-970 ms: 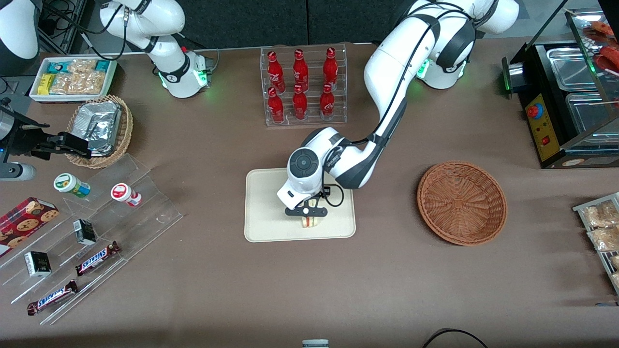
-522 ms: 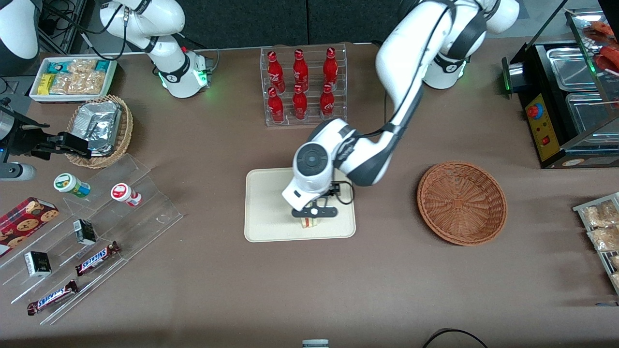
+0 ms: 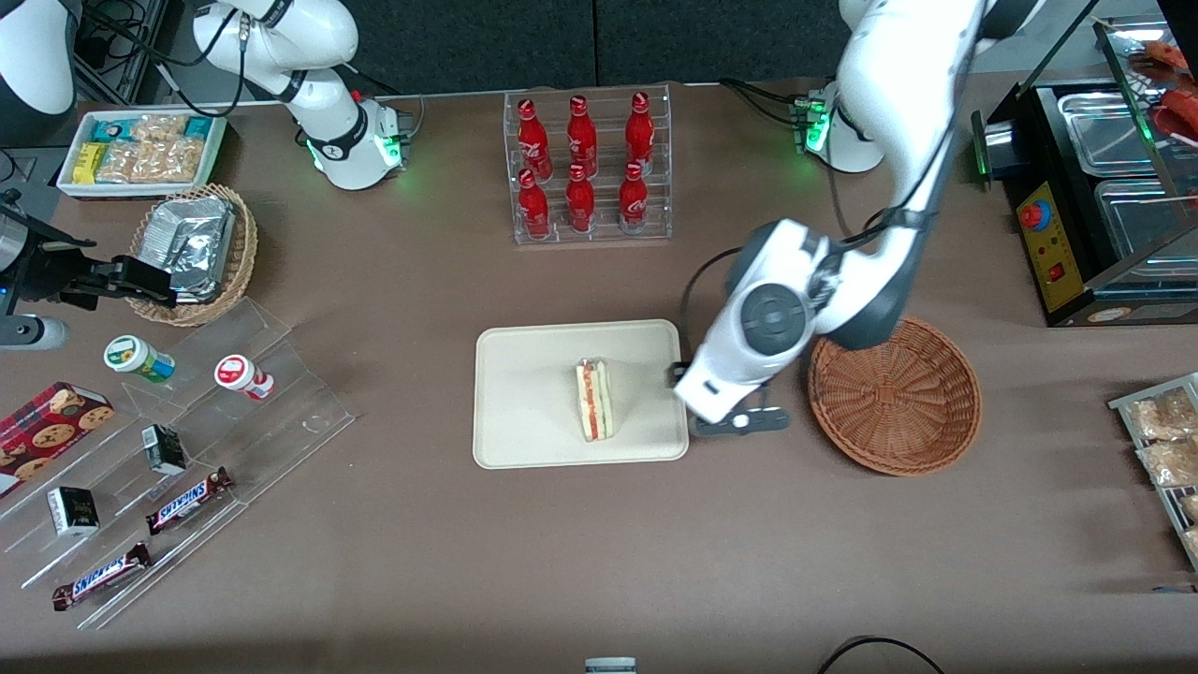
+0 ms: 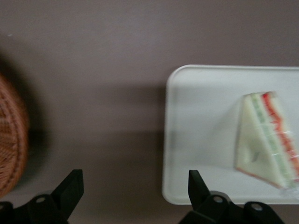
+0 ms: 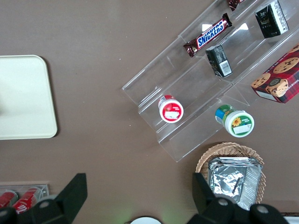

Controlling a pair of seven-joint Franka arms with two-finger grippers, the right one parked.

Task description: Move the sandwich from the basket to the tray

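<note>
- The wrapped triangular white-bread sandwich [image 3: 595, 400] with its red and green filling stripe lies flat on the cream-white rectangular tray [image 3: 524, 393], in the half toward the working arm's end, nearer the tray's front-camera edge than its farther edge.
- In the left wrist view the sandwich [image 4: 266, 140] is clear of the tray's [image 4: 201, 135] rounded rim, with bare tray between it and the edge.
- The left arm's gripper [image 3: 739, 423] hangs above the brown surface [image 3: 599, 552] in the strip between the tray's short edge and the round reddish-brown woven wicker basket [image 3: 894, 393].
- Its black fingers [image 4: 70, 186] stand wide apart and have hold of nothing; bare surface shows between them.
- The basket [image 4: 11, 140] has nothing in it and sits toward the working arm's end of the surface, near the gripper.
- The brown surface between the tray and the front-camera edge is open.
- A clear rack of red bottles [image 3: 587, 168] stands farther from the front camera than the tray, well apart from it.
- A clear stepped display with snack bars and small boxes [image 3: 187, 468] lies toward the parked arm's end.
</note>
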